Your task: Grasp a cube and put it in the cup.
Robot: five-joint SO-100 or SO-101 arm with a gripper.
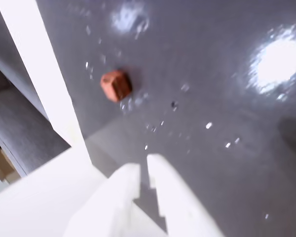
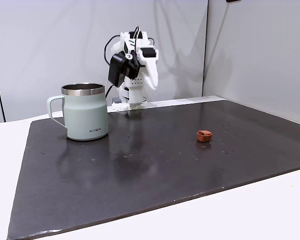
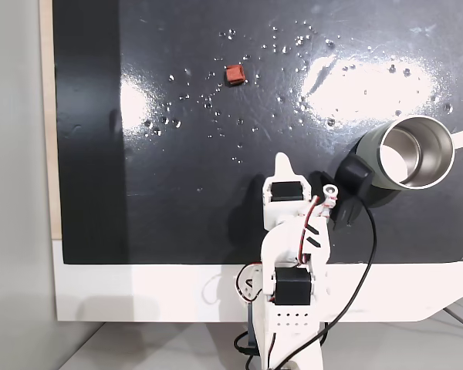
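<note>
Dark glossy mat (image 3: pixel 177 200) on white table, grey walls behind. Cube (image 3: pixel 234 74) lies upper-centre of a fixed view, well apart from gripper (image 1: pixel 144 170), whose white fingers sit nearly together w/ thin gap, holding nothing. Cup (image 3: pixel 414 152) stands upright at right edge, handle outward.

Cube (image 2: pixel 204 135) reddish-brown. Cup (image 2: pixel 85 117) pale sage green, steel rim, dark lettering. Mat (image 2: pixel 155 170) glossy black, speckled with pale flecks. Arm (image 3: pixel 292 254) white, black motors, red wire.
</note>
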